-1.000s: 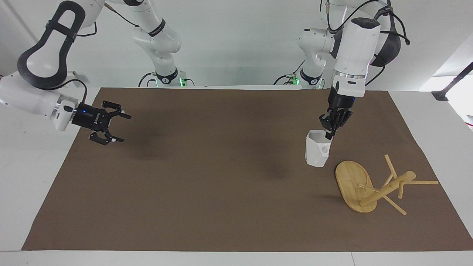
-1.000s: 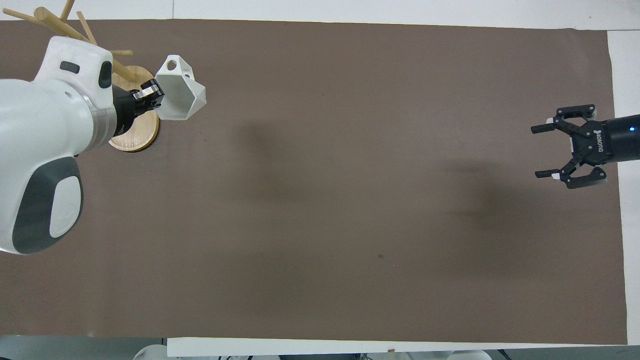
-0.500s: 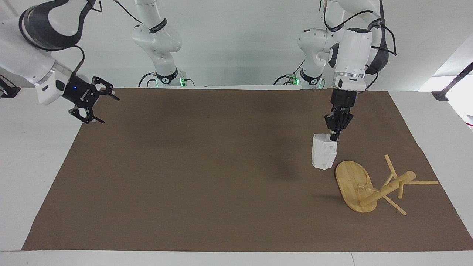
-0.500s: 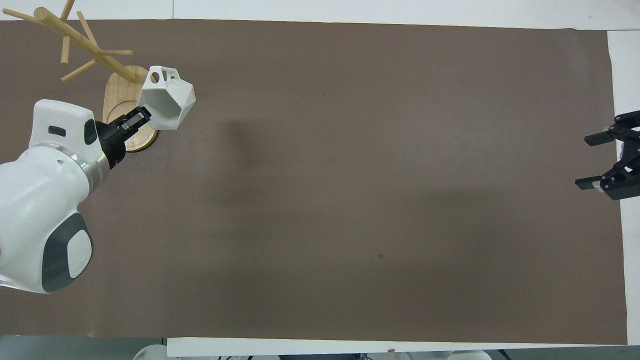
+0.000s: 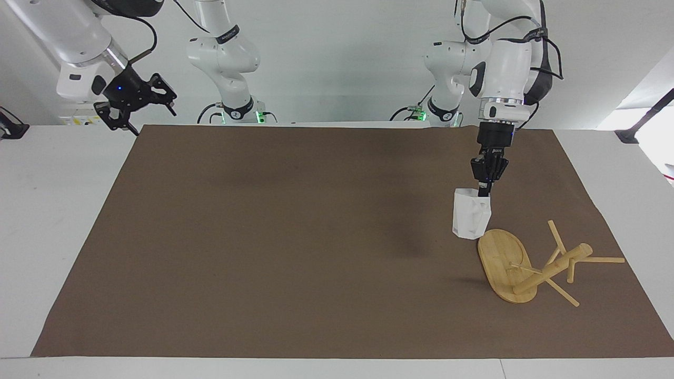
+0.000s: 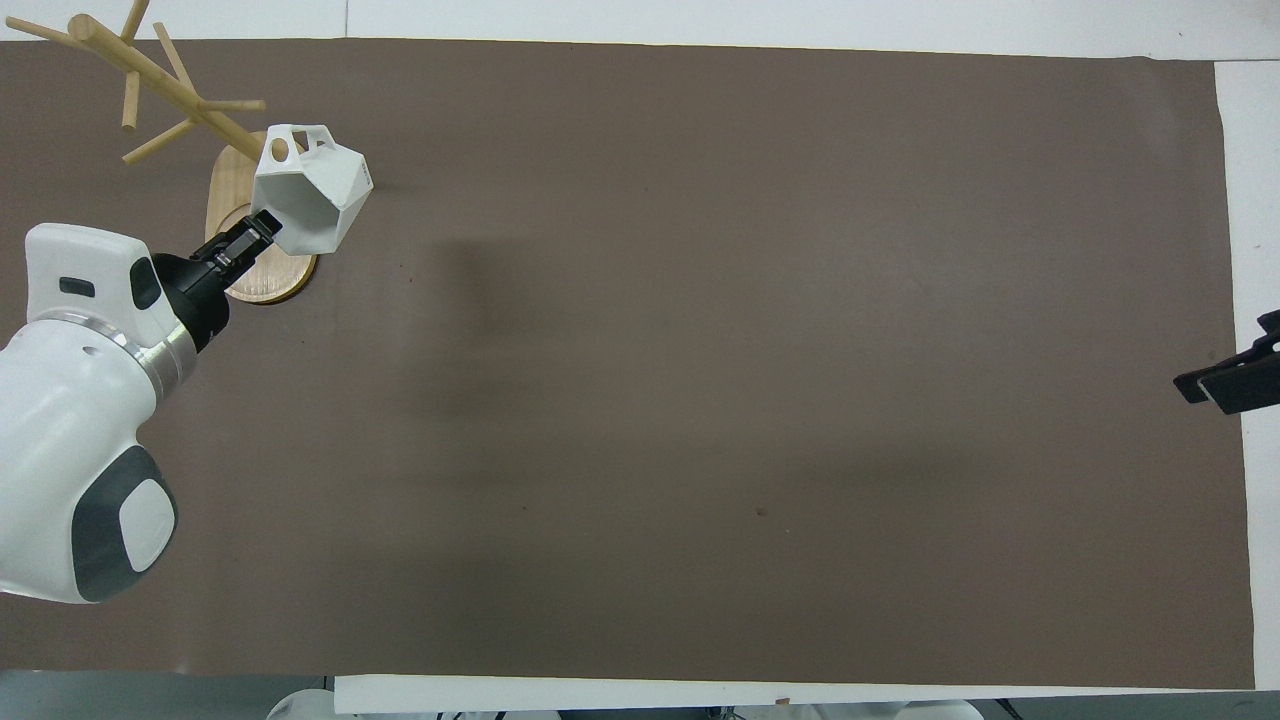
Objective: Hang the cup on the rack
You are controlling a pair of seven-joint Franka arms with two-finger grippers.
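The white faceted cup (image 5: 468, 218) hangs upright well above the brown mat, close beside the rack. My left gripper (image 5: 483, 192) points down and is shut on the cup's rim. In the overhead view the cup (image 6: 310, 190) covers part of the base (image 6: 262, 283), with the left gripper (image 6: 262, 225) on its rim. The bamboo rack (image 5: 553, 269) stands upright, its base flat on the mat, its post and pegs rising at the left arm's end of the table. My right gripper (image 5: 138, 102) is open and empty, raised over the mat's edge at the right arm's end.
The brown mat (image 5: 295, 237) covers most of the white table (image 5: 52, 221). Only a dark tip of the right gripper (image 6: 1225, 380) shows at the overhead view's edge. The rack's pegs (image 6: 150, 75) reach past the mat's edge.
The left gripper has carried the cup closer to the rack's base, turning it a little. The right arm has lifted and drawn back toward its own end, staying open.
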